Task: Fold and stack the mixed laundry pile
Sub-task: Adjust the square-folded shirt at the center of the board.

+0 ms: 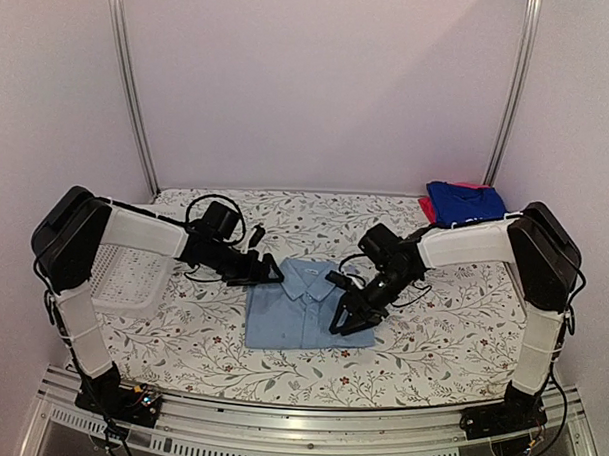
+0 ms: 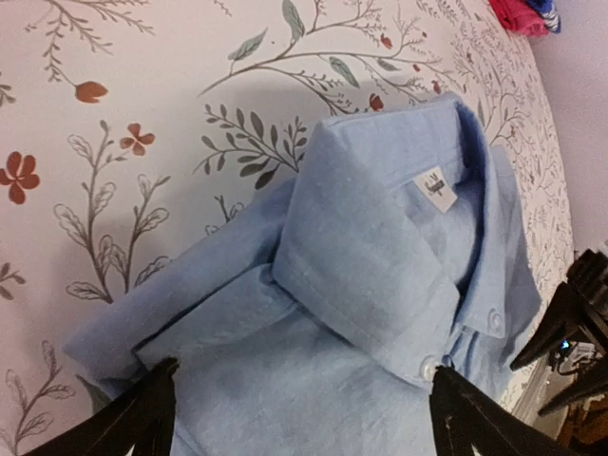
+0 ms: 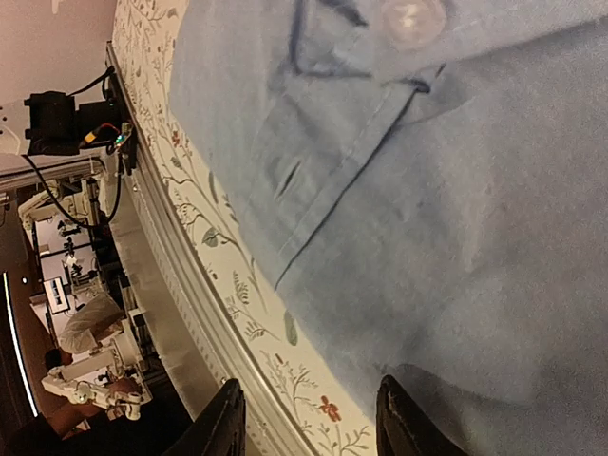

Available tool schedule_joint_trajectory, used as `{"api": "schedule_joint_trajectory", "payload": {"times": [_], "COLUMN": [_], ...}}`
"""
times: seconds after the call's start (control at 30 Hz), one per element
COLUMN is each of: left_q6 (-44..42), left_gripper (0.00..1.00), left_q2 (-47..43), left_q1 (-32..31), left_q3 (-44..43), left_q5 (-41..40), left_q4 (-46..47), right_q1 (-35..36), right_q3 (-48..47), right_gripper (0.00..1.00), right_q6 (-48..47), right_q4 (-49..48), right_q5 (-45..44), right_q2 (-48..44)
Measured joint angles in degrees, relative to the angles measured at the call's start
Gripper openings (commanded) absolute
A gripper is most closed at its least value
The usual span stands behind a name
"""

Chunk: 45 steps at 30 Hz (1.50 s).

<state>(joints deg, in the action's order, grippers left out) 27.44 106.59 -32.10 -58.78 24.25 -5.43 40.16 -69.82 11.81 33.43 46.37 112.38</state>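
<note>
A folded light-blue collared shirt (image 1: 300, 306) lies flat in the middle of the floral table cover (image 1: 451, 323). My left gripper (image 1: 271, 273) hovers at its collar end, open. In the left wrist view the shirt's front (image 2: 380, 256) fills the space between the wide-apart fingertips (image 2: 133, 418). My right gripper (image 1: 349, 322) is low over the shirt's near right edge. It is open, with one finger (image 3: 408, 423) over the shirt (image 3: 456, 190) and the other over the cover; nothing is held. A folded royal-blue shirt (image 1: 466, 201) rests on a red-pink garment (image 1: 427, 207) at the back right.
A white perforated basket (image 1: 128, 277) stands at the left, under the left arm. The table's metal front rail (image 1: 307, 433) runs along the near edge and shows close to the right gripper in its wrist view. Walls and two upright poles close off the back.
</note>
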Motion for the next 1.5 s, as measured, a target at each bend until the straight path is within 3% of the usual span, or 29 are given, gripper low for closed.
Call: {"api": "schedule_joint_trajectory", "payload": {"times": [0.1,0.27,0.33,0.43,0.63,0.87,1.0,1.13,1.23,1.37,1.5], "left_q6": [-0.59,-0.31,0.20,0.57,0.02,-1.25,-1.90,-2.23,-2.40,-2.80,-3.23], "left_gripper": [0.81,0.61,0.56,0.52,0.51,0.51,0.65,0.64,0.59,0.39,0.20], "left_q2": [-2.82,-6.60,-6.29,-4.79,-0.13,4.11,5.05,5.29,5.29,5.29,5.07], "left_q1": [2.27,2.71,2.86,3.08,3.19,3.30,3.32,3.43,3.56,3.78,3.93], "left_q3": [1.05,0.37,-0.48,-2.01,-5.07,-6.54,-7.63,-8.00,-8.02,-8.02,-7.80], "left_q5": [1.07,2.27,2.08,1.11,-2.05,-3.54,-4.22,-5.57,-6.23,-6.05,-4.33], "left_q4": [-0.55,-0.90,-0.90,-1.40,-3.04,-4.83,-5.99,-6.51,-6.84,-6.93,-6.05], "right_q1": [-0.17,-14.80,-19.85,-20.85,-18.78,-18.34,-18.08,-17.88,-17.66,-17.55,-17.31], "right_q3": [0.09,0.02,-0.61,-1.77,-2.38,-3.74,-5.01,-6.54,-7.10,-7.34,-8.11], "right_gripper": [0.46,0.45,0.44,0.43,0.43,0.43,0.45,0.44,0.35,0.11,0.03], "right_q6": [0.31,3.54,4.59,5.18,6.05,6.29,6.34,6.27,6.16,6.05,5.66], "right_q4": [1.22,-1.60,-2.43,-2.82,-3.50,-4.63,-5.33,-5.42,-5.53,-5.38,-5.35], "right_q5": [1.77,-0.04,-1.92,-2.86,-2.19,-0.90,-0.70,0.31,0.50,0.72,1.01], "right_q2": [-5.31,-13.88,-13.77,-10.05,-0.28,4.26,7.04,8.52,9.01,9.01,9.03]}}
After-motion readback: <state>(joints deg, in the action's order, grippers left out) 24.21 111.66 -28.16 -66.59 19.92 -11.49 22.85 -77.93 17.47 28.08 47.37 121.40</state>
